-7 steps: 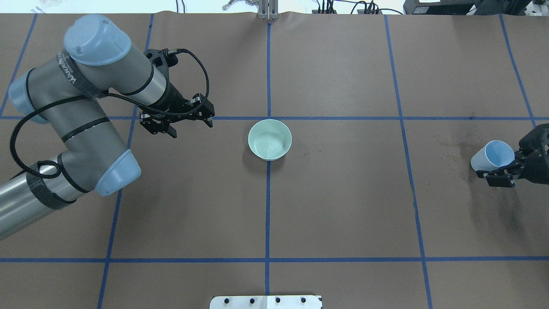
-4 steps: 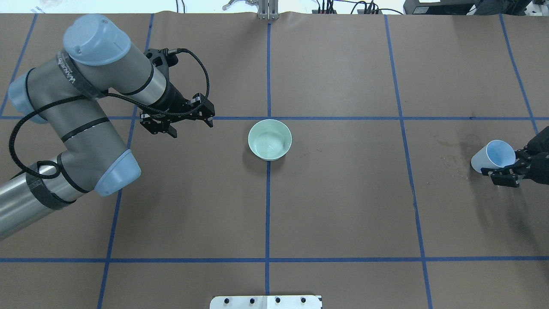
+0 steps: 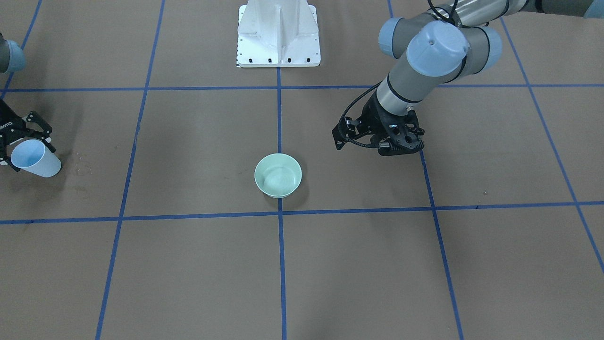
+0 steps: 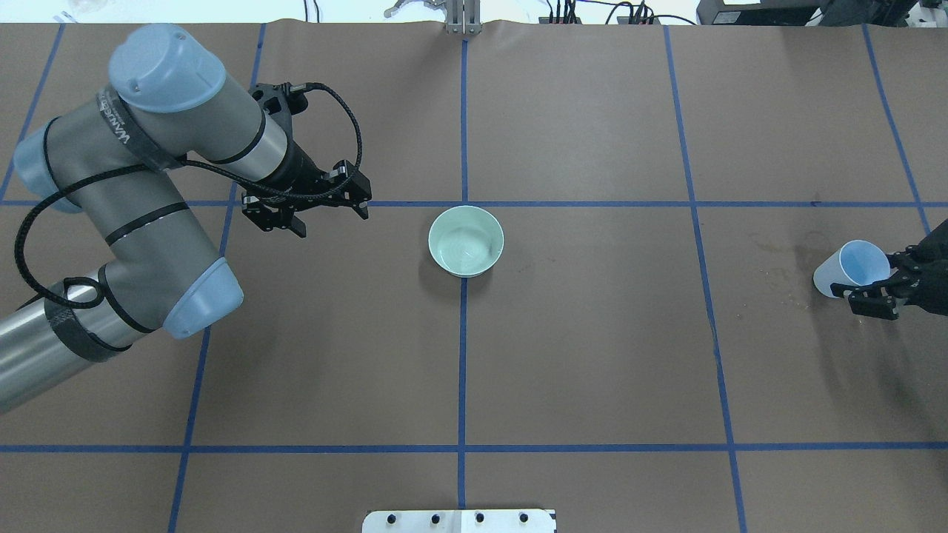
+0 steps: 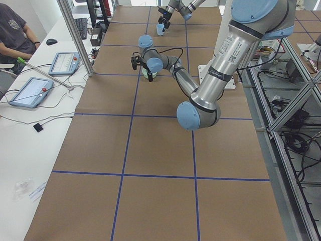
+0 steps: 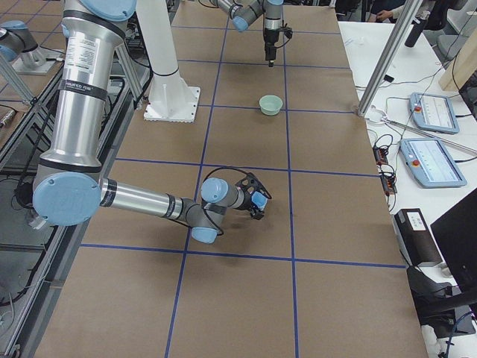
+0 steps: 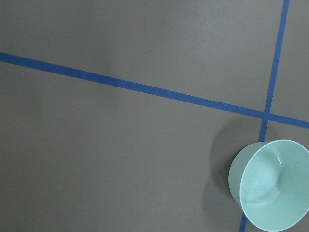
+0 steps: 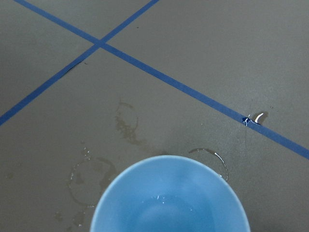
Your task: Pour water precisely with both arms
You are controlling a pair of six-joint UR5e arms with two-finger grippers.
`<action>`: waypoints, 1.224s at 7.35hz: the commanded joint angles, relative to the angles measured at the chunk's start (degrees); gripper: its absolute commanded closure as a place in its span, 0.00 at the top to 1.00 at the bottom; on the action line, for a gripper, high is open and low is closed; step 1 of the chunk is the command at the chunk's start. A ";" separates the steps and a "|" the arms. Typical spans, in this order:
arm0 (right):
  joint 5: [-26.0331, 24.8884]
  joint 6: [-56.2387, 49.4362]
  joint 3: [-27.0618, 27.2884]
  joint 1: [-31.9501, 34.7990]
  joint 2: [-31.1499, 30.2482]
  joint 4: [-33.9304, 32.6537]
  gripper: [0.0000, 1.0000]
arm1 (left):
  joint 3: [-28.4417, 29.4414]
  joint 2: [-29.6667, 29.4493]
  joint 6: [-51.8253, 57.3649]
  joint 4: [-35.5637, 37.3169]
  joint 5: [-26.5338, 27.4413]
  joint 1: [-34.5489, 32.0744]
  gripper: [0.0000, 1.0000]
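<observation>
Jaws of the right gripper [image 4: 876, 280] are clamped on a tilted blue cup [image 4: 852, 268].
Left gripper [image 4: 332, 222] is spread open, empty, near a green bowl [image 4: 466, 241].

Brown paper [image 4: 592, 355] gridded with blue tape lines [image 4: 462, 370] covers the table. Along its far side, a white desk [image 5: 20, 145] holds control tablets [image 5: 30, 92], a keyboard [image 5: 80, 27] and cables. A slanted aluminium post [image 5: 76, 37] rises there. The light is even.

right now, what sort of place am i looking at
Probably a robotics lab test cell: the left arm and right arm reach over a table papered brown with a blue tape grid, and control tablets sit on an operators' desk alongside.
</observation>
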 commanded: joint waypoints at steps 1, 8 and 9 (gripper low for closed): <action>-0.58 0.85 0.07 0.00 0.02 0.55 0.93 | -0.01 0.04 0.00 0.00 0.01 0.00 1.00; -1.02 4.20 0.15 0.00 0.10 4.51 0.55 | -1.94 0.83 -0.35 0.26 0.01 -0.09 1.00; -1.02 4.20 1.55 -0.09 0.37 4.16 0.43 | -2.37 0.92 -0.44 0.35 0.01 -0.09 1.00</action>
